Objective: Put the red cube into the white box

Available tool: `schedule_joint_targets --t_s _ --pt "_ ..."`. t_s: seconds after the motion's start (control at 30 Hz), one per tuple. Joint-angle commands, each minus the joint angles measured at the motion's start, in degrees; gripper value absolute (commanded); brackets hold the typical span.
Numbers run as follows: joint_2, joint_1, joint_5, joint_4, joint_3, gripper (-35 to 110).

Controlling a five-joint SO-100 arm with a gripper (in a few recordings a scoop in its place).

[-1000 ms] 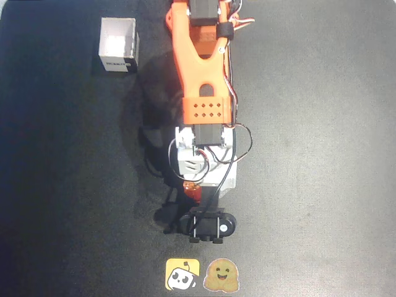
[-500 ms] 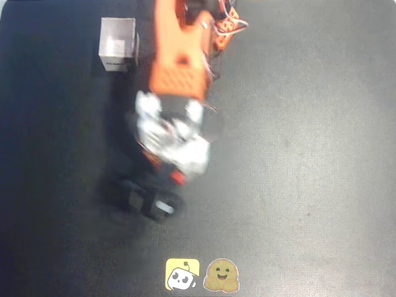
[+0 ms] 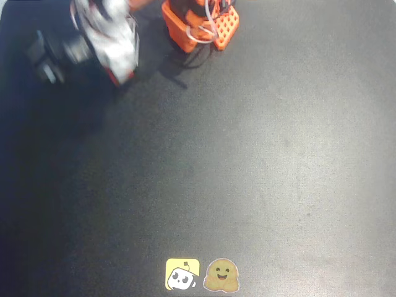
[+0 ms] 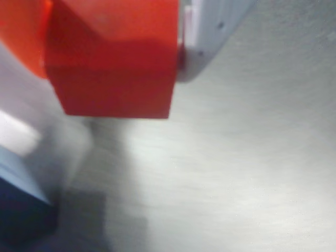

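In the wrist view the red cube (image 4: 113, 58) sits at the top, clamped between an orange finger (image 4: 21, 31) and a white finger (image 4: 210, 37) of my gripper (image 4: 113, 52). It hangs above the dark mat. A blurred white shape with a dark patch at the lower left looks like the white box (image 4: 18, 139), just left of and below the cube. From overhead, my gripper (image 3: 114, 74) is a blur at the top left with a speck of red at its tip. The arm covers the spot where the box stands.
The orange arm base (image 3: 201, 25) stands at the top centre of the black mat (image 3: 247, 161). Two stickers, one yellow (image 3: 182, 274) and one tan (image 3: 221, 275), lie at the bottom edge.
The arm has swung fast from the lower middle of the mat up to the top left, carrying the red cube. It now covers the white box in the overhead view.
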Motion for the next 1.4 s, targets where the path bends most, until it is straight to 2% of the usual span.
schedule_joint_targets --t_s 0.0,0.17,0.43,0.47,0.5,0.53,0.77,0.87,1.0,1.03,1.17,1.27,1.37 --pt "2.46 7.03 -1.67 3.6 -0.35 0" --pt "1.23 17.05 -6.86 3.78 0.44 0" --pt "0.7 19.42 -7.56 4.31 0.97 0" --pt "0.7 19.42 -7.65 4.22 1.14 2" --pt "0.7 19.42 -7.56 4.13 1.14 15" --pt "0.7 19.42 -7.82 3.96 1.23 19" --pt "0.88 20.13 -8.44 4.22 1.32 29" --pt "0.97 21.36 -10.37 3.96 1.23 27" --pt "1.93 21.45 -14.5 2.9 0.97 0" --pt "2.37 21.18 -15.73 2.29 0.97 0" --pt "5.01 16.35 -28.83 -3.6 2.55 0" --pt "6.94 6.15 -33.57 -5.89 3.08 0" --pt "12.92 -6.59 -33.57 -7.38 5.62 0"
